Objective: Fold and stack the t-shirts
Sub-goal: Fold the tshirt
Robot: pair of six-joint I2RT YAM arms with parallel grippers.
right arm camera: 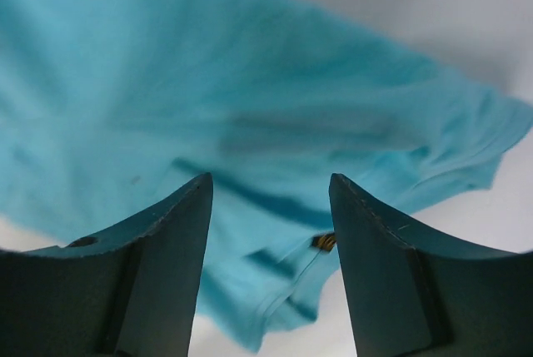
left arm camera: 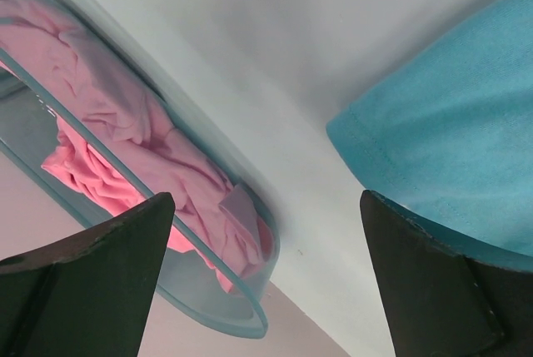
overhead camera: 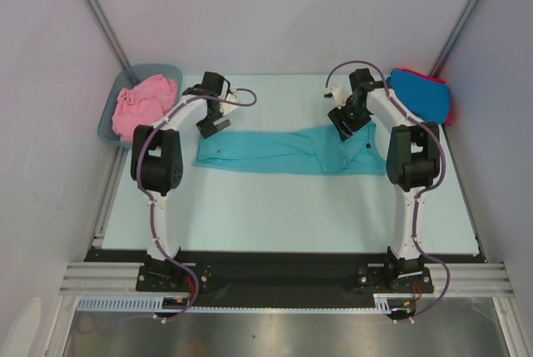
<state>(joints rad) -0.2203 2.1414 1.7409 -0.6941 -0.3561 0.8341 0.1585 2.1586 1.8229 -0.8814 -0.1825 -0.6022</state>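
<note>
- Jaws stand parted on both arms, with nothing caught between them. The left gripper and the right gripper each hang over one end of the teal t-shirt.
- At the far left, off the table's back corner, a grey-blue tub holds the pink t-shirt, crumpled in a heap.
- In the left wrist view, the left gripper is spread wide. The tub and the pink t-shirt lie beyond its left finger. The hemmed corner of the teal t-shirt runs behind its right finger, and I cannot tell whether they touch.
- Across the middle of the table the teal t-shirt lies as a long band. Its left end is smooth and its right end is rumpled.
- In the right wrist view, the right gripper is open above the wrinkled teal t-shirt, with a small yellow-and-dark label showing between the fingers.
- At the back right corner the bright blue t-shirt lies folded on top of the red t-shirt, of which only an edge shows.
</note>
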